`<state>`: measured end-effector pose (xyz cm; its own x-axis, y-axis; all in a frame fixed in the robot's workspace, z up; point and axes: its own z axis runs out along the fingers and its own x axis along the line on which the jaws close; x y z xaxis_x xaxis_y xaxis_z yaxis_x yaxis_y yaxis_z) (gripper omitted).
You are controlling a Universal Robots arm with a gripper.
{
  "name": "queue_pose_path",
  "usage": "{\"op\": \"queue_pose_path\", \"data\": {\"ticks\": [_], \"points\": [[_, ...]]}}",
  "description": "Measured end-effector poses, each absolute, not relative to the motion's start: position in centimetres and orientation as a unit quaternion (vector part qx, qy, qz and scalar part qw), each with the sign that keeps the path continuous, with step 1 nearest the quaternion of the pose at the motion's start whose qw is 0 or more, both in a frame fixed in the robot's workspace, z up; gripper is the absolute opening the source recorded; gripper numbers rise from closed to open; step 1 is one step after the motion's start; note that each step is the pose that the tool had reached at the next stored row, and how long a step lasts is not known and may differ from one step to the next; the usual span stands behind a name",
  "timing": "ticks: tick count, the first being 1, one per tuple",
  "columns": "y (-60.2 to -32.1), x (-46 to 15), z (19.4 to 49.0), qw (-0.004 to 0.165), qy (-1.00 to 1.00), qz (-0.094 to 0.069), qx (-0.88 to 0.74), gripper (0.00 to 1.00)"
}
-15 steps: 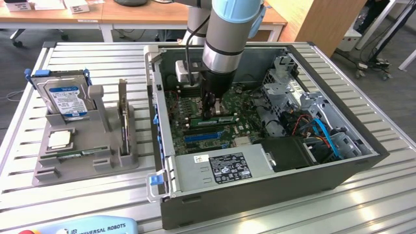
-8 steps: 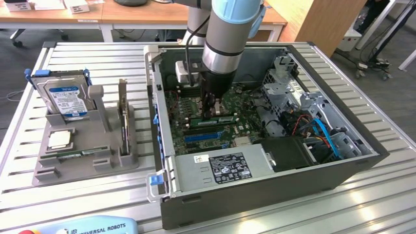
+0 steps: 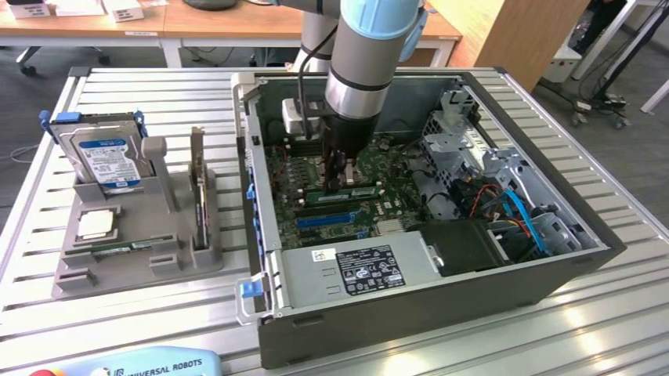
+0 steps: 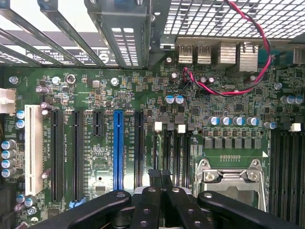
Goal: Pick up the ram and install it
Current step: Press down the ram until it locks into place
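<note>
Inside the open computer case (image 3: 544, 274), the tool (image 4: 161, 179) hangs pressed together above the motherboard's (image 4: 95, 90) memory slots (image 4: 177, 152).

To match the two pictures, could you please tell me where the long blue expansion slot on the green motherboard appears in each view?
Exterior view: the long blue expansion slot lies on the green motherboard, between the gripper and the grey labelled power supply box.
Wrist view: the slot runs between black slots, ending near the gripper.
Shared landmark: the black gripper, close to one end of the slot.
</note>
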<state>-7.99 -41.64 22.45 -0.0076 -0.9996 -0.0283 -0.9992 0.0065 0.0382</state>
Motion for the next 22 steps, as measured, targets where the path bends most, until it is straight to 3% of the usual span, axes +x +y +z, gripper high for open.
{"op": "queue_pose_path", "data": {"ticks": [22], "points": [[-41.64, -7.98, 22.27, 0.003, -0.709, -0.023, 0.704, 0.1]]}}
